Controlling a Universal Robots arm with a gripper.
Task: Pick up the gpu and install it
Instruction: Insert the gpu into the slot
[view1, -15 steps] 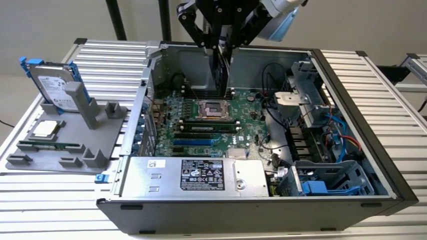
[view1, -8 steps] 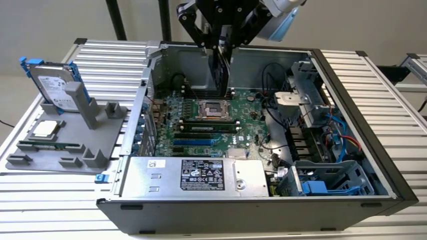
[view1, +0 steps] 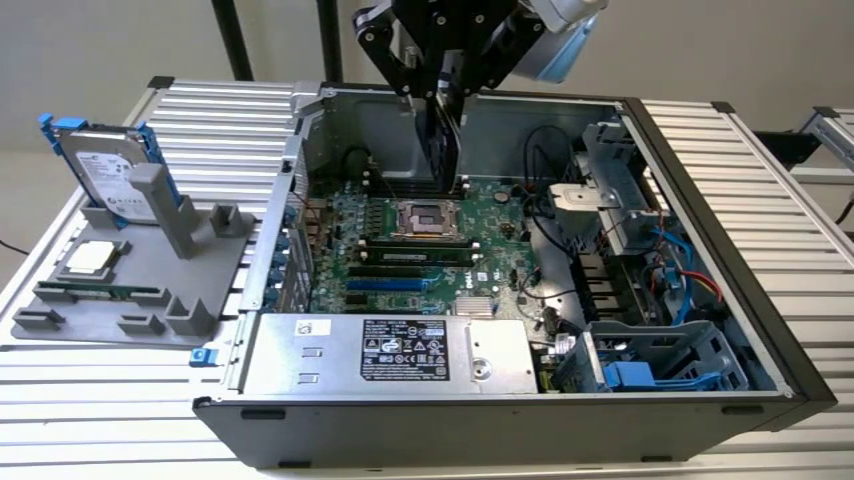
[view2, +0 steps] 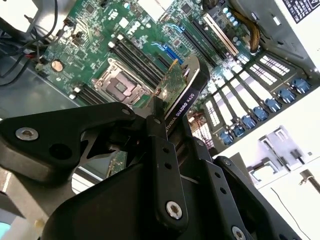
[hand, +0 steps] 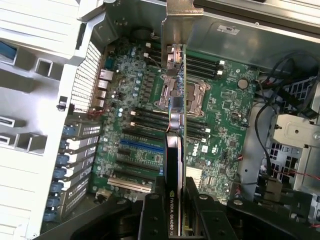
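Note:
My gripper (view1: 441, 92) hangs over the open computer case (view1: 747, 250), shut on the gpu (view1: 445, 150). The card hangs edge-on below the fingers, above the motherboard (view1: 507, 262) near the CPU socket (view1: 427, 216). In the second wrist view the gpu (view2: 184, 90) shows its green board face and black edge, sticking out from between the black fingers (view2: 161, 145). In the first wrist view the gpu (hand: 173, 150) stands edge-on, with its silver bracket (hand: 178, 20) at the far end. It is above the board and the expansion slots (hand: 142, 145), not touching them.
A grey fixture tray (view1: 80, 325) at the exterior view's left holds a silver hard drive with blue frame (view1: 114, 165), a processor chip (view1: 87, 258) and a green memory stick (view1: 83, 293). The power supply (view1: 387, 352) lies at the case's near side, with cables and drive cages (view1: 654, 360) at the right.

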